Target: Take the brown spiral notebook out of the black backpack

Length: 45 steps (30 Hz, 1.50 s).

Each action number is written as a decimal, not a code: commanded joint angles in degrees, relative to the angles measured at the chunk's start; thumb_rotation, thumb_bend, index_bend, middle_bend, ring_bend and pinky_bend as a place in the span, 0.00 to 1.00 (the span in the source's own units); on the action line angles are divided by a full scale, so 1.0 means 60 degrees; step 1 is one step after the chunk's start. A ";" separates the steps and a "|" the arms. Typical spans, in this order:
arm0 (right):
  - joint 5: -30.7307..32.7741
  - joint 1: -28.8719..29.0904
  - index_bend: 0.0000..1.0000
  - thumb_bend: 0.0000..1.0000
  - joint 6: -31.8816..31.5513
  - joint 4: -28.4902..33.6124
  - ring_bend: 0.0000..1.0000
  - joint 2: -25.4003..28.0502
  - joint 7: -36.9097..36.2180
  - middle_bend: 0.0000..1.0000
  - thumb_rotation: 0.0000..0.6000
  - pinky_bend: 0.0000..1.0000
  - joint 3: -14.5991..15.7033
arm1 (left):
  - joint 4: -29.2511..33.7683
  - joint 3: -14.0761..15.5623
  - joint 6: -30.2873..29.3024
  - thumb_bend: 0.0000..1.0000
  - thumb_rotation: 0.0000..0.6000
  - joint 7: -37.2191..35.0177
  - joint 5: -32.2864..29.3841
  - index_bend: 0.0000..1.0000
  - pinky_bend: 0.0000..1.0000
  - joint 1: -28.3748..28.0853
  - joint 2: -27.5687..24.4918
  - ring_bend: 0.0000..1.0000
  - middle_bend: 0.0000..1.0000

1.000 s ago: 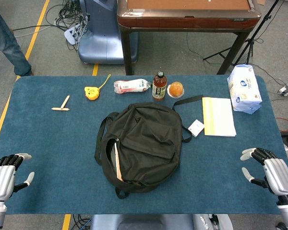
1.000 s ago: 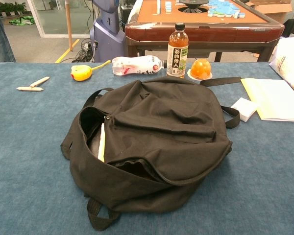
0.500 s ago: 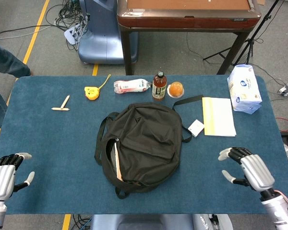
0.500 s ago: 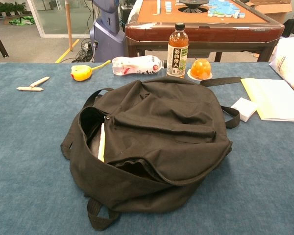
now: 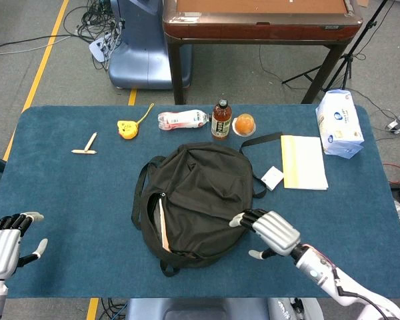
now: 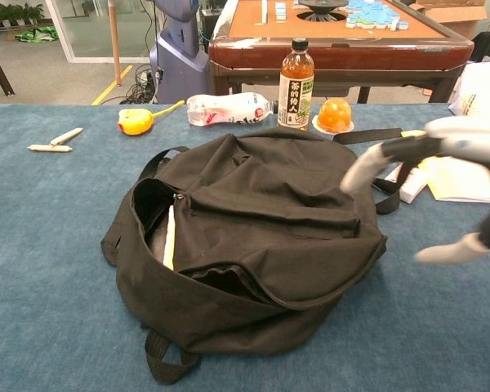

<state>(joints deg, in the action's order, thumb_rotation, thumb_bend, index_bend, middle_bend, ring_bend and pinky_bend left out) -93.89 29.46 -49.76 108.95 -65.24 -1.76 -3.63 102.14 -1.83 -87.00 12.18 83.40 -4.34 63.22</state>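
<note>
1. Left hand (image 5: 3, 243) hovers at the near left corner of the blue worktop (image 5: 67, 200), fingers spread and holding nothing, well apart from the bag.
2. Further back on the left lie two pale sticks (image 5: 85, 148) and a yellow tape measure (image 5: 127, 127).
3. At centre, the black backpack (image 5: 197, 200) lies flat with its zip open along the left edge; a thin pale edge of the brown spiral notebook (image 5: 163, 227) shows inside the opening, also seen in the chest view (image 6: 170, 238).
4. Behind the bag are a crumpled plastic bottle (image 5: 182, 120), a tea bottle (image 5: 221, 120) and an orange (image 5: 244, 124) on a small dish.
5. Right hand (image 5: 270, 233) hovers at the backpack's near right edge, fingers apart and empty; in the chest view it is blurred (image 6: 441, 175) above the worktop just right of the bag.
6. To the right lie a small white box (image 5: 272, 177), touching a bag strap, a yellow-edged pad (image 5: 304, 162) and a white-and-blue packet (image 5: 339, 124) near the far right corner.
</note>
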 commanded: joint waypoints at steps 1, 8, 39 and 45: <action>0.0854 0.0904 0.26 0.19 0.0997 -0.0258 0.13 -0.0909 0.0927 0.21 1.00 0.28 -0.0444 | 0.0011 -0.0012 0.0008 0.27 1.00 0.0008 0.0000 0.33 0.20 0.0001 -0.0012 0.25 0.30; 0.2184 0.1835 0.26 0.19 0.1762 -0.1057 0.10 -0.2243 0.2386 0.19 1.00 0.25 -0.0757 | 0.0013 -0.0049 -0.0008 0.27 1.00 -0.0028 0.0031 0.33 0.20 0.0013 -0.0039 0.25 0.30; 0.5261 0.2052 0.60 0.52 -0.0283 -0.1727 0.34 -0.3492 0.1044 0.55 1.00 0.23 -0.2014 | -0.0379 -0.0351 0.1179 0.27 1.00 -0.1544 0.1058 0.37 0.20 -0.1152 -0.0280 0.27 0.32; 0.5799 0.1791 0.60 0.52 -0.1227 -0.1818 0.34 -0.3955 0.0704 0.54 1.00 0.23 -0.2363 | -0.0831 -0.0231 0.1635 0.27 1.00 -0.3054 0.2644 0.51 0.37 -0.2124 -0.0311 0.43 0.50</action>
<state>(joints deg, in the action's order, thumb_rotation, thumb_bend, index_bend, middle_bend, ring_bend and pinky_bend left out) -59.81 40.85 -55.64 98.29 -88.00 3.14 -16.99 98.62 -3.64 -78.63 -2.24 95.19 -14.25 61.44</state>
